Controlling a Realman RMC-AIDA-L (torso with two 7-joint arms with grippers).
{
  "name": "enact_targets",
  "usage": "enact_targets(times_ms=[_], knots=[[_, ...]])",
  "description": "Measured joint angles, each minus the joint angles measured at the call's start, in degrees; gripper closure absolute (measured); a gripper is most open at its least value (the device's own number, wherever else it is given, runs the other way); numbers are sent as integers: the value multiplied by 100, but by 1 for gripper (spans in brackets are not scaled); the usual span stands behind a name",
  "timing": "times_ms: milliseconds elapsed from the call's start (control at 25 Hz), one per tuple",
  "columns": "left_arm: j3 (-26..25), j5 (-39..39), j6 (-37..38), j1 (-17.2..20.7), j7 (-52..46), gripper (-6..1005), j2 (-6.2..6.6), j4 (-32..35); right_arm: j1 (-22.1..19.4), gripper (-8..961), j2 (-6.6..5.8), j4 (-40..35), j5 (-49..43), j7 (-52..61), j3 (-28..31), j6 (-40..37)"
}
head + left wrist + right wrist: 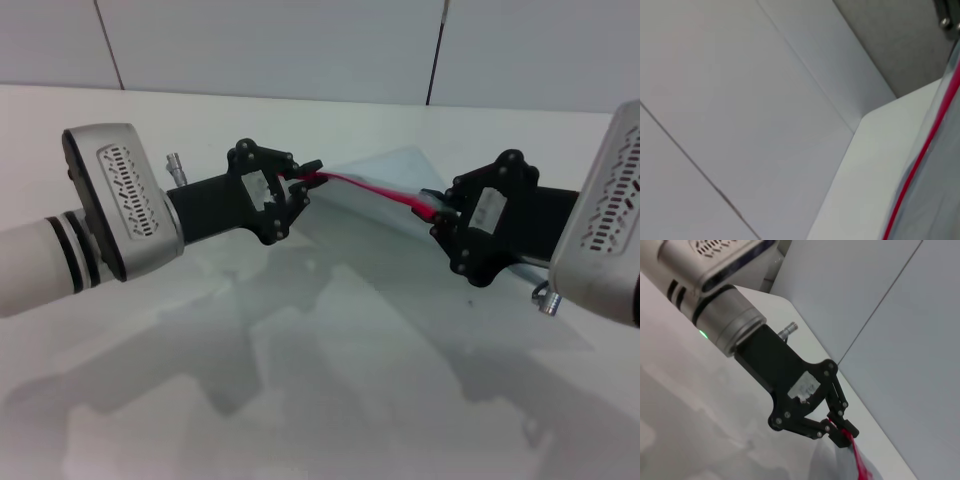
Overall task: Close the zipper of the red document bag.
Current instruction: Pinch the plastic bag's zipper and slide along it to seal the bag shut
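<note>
The red document bag (400, 250), a translucent pale pouch, hangs lifted off the table between my two grippers. Its zipper (375, 190) runs as a thin red strip along the top edge. My left gripper (310, 176) is shut on the zipper's left end. The right wrist view shows this same left gripper (845, 434) pinching the red zipper (859, 467). My right gripper (433, 208) is shut on the strip further right; I cannot make out the slider. In the left wrist view the zipper (922, 160) runs along the bag's edge (940, 205).
A white table (300, 400) lies under both arms, with the bag's lower part resting on it at the right. A light panelled wall (300, 50) stands behind the table's far edge.
</note>
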Motion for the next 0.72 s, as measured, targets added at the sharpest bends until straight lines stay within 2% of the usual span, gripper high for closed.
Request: enact_targets(times_ms=[360,720], knots=[[-153,5,95,27,0,890,10,0,-177,904,5,-127,825,-568,358,-378],[-556,40,194,115,0,882,71,0,-416,904,19,-400,878,-697,383,-434]])
